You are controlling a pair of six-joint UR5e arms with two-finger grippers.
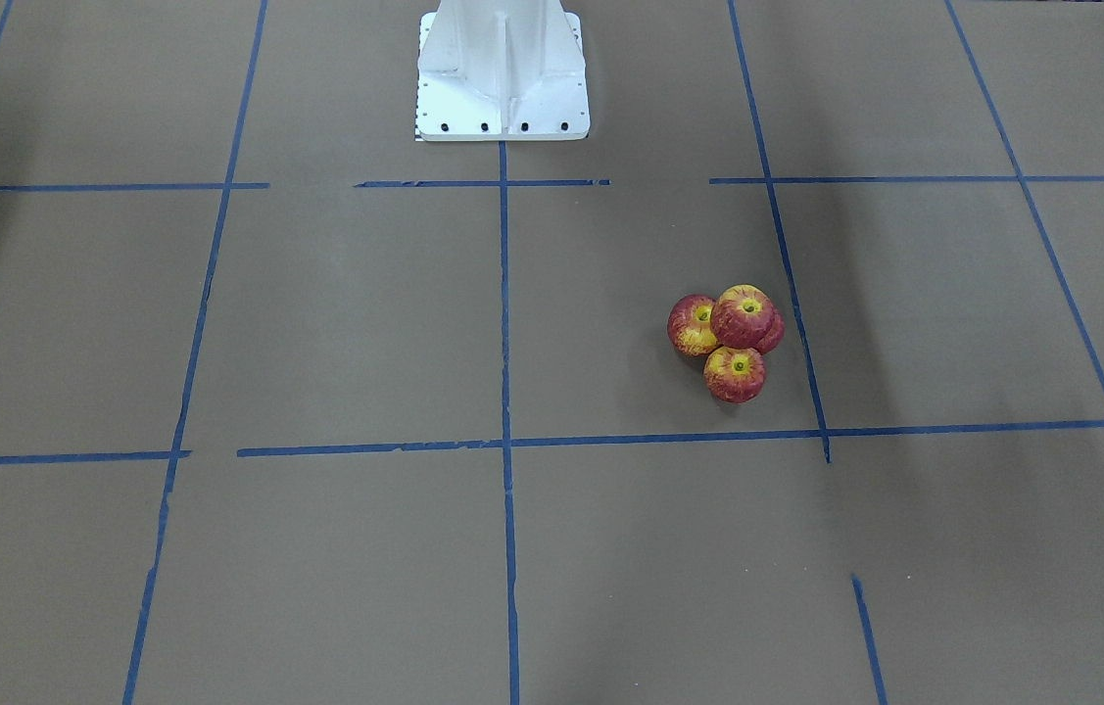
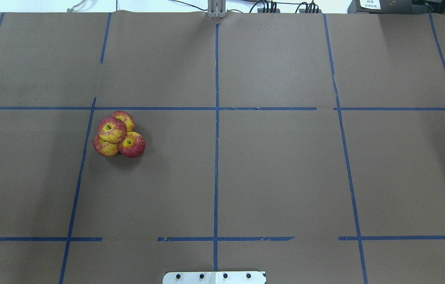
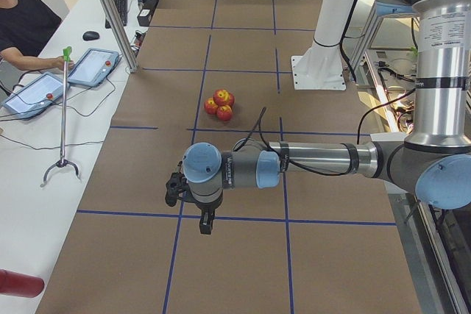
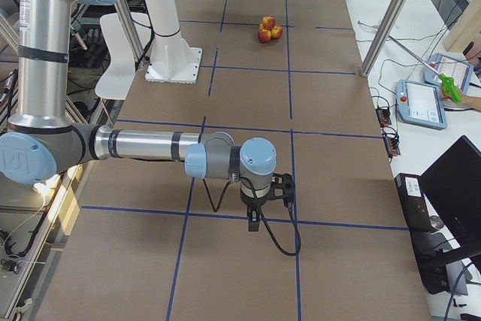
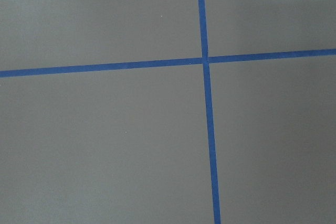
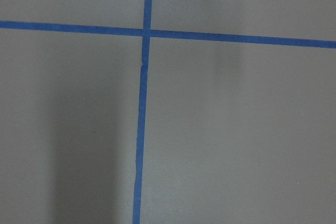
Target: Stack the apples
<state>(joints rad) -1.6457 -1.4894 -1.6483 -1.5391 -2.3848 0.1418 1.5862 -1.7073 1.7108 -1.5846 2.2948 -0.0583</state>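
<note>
Four small red-and-yellow apples sit in a tight pile on the brown table. Three touch each other on the table and the fourth apple point(image 1: 743, 315) rests on top of them. The pile also shows in the overhead view point(image 2: 112, 129), in the exterior left view point(image 3: 221, 101) and in the exterior right view point(image 4: 268, 28). My left gripper point(image 3: 206, 222) hangs over the table near its left end, far from the pile. My right gripper point(image 4: 254, 222) hangs near the right end, also far away. I cannot tell whether either is open or shut. Both wrist views show only bare table and tape.
Blue tape lines point(image 2: 216, 157) divide the brown table into squares. The robot's white base point(image 1: 503, 88) stands at the table's middle edge. An operator's side table with tablets point(image 3: 92, 68) and a grabber tool point(image 3: 62, 108) runs along the far side.
</note>
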